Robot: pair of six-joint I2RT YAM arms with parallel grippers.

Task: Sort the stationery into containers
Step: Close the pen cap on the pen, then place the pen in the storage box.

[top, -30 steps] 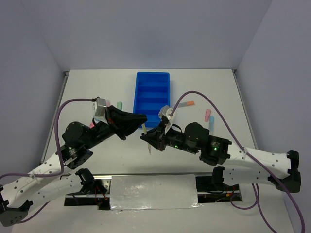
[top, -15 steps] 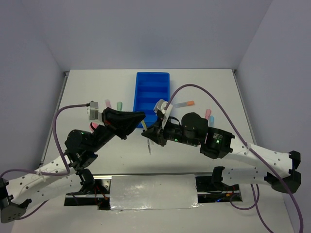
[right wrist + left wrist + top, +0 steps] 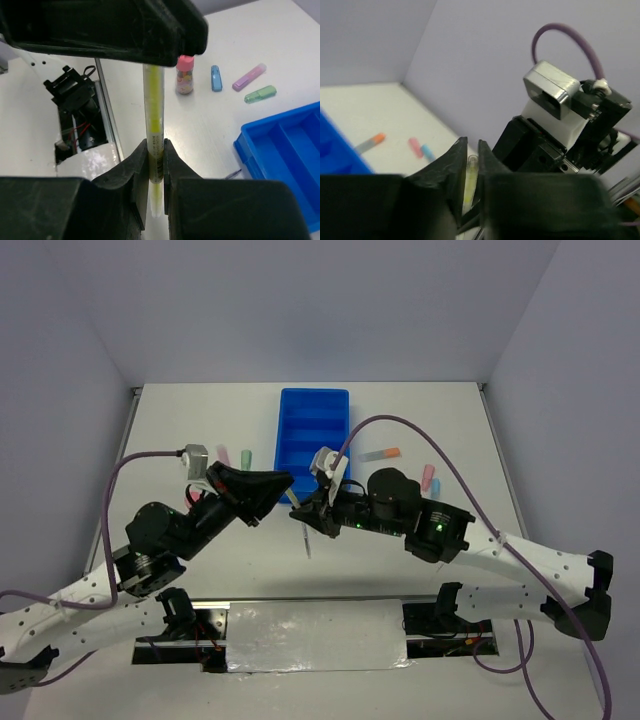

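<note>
The right hand point(image 3: 156, 150) is clamped on the lower part of a yellow pen point(image 3: 152, 100). The left hand point(image 3: 472, 152) is opening on its upper end. The pen hangs between them above the white surface point(image 3: 450, 430), just off the near end of the blue tray point(image 3: 313, 397).

Both arms point(image 3: 430, 525) gripping the yellow pen point(image 3: 152, 100) shifted slightly.
</note>
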